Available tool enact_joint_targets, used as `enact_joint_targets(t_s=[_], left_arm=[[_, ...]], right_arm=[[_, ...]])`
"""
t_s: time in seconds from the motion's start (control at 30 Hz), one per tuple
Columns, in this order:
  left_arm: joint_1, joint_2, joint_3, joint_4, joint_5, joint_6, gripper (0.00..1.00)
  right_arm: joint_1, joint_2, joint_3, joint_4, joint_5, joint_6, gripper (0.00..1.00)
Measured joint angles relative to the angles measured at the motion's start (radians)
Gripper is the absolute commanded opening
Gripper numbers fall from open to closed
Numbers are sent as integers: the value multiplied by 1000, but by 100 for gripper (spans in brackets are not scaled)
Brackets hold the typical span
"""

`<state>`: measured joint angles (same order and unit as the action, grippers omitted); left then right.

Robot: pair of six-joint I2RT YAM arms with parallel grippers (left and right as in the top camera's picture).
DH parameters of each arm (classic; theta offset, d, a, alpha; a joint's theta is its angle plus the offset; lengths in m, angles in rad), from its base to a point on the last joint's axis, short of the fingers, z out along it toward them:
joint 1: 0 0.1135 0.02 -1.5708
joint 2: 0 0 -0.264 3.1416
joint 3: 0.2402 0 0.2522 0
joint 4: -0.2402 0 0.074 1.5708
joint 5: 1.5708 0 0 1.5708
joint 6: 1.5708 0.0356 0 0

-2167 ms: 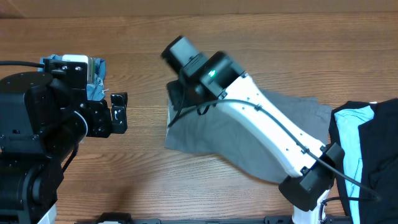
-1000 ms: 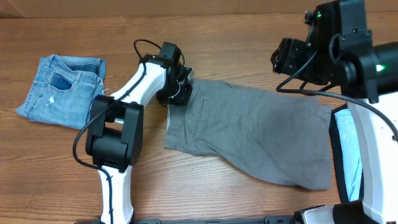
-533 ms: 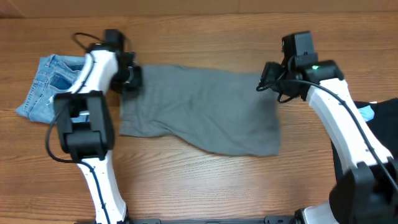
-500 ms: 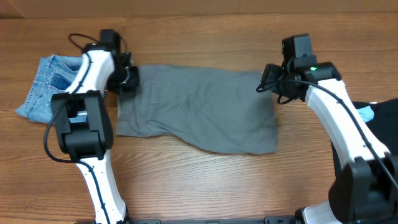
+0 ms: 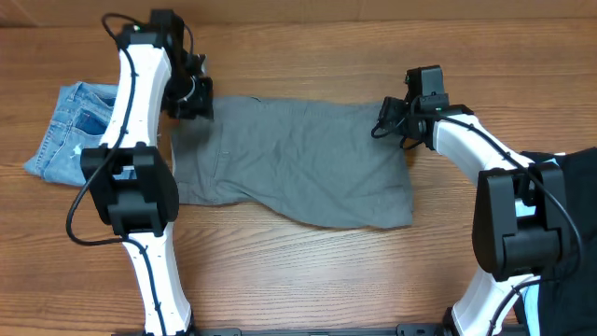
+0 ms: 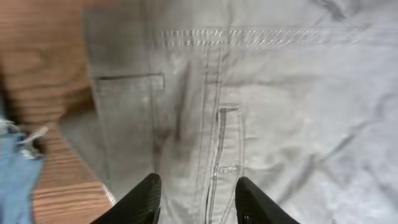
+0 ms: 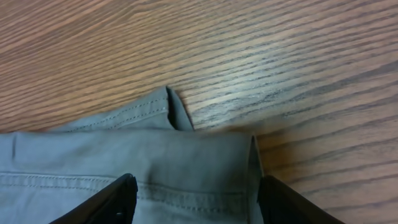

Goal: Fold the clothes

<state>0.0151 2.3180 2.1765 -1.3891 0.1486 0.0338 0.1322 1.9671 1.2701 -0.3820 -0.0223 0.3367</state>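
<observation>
The grey shorts [image 5: 298, 159] lie spread flat across the middle of the table, waistband along the far edge. My left gripper [image 5: 193, 96] hovers over their far left corner. In the left wrist view it [image 6: 198, 186] stands open above the fly seam and a pocket, with nothing between its fingers. My right gripper [image 5: 385, 121] is at the shorts' far right corner. In the right wrist view it [image 7: 198, 186] is part open, its fingers straddling the stitched waistband [image 7: 186, 155], which lies flat on the wood.
Small blue denim shorts [image 5: 73, 131] lie just left of the grey pair, close to my left arm. Black and light-blue garments [image 5: 571, 187] sit at the right edge. Bare wooden table [image 5: 298, 271] runs along the front.
The left gripper dragged the shorts leftward and stretched them flat, then opened and let go of the waistband corner. The right gripper stayed open and came down to the far right corner.
</observation>
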Motion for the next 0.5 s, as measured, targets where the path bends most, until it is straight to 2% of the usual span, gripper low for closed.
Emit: enact_joint_targets(t_s=[0.03,0.07,0.1,0.13,0.2,0.37,0.43,0.5], left_arm=[[0,0,43,-26,0,0,28],[0,0,64,-44,0,3,17],[0,0,82,-73,0,2,10],[0,0,87,-90,0,3,7],[0,0,87,-134,0,3,4],[0,0,87,-172,0,3,4],[0,0,91,-204,0,3,4],[0,0,101,-250,0,3,4]], right_arm=[[0,2,0,-4,0,2,49],[0,5,0,-22,-7,2,37],[-1,6,0,-66,-26,-1,31],[-1,6,0,-103,-45,5,31],[-1,7,-1,-190,-79,4,57],[-7,7,-1,-250,-86,-1,59],[-27,6,10,-288,-89,-13,52],[-47,-10,28,-327,-116,-31,28]])
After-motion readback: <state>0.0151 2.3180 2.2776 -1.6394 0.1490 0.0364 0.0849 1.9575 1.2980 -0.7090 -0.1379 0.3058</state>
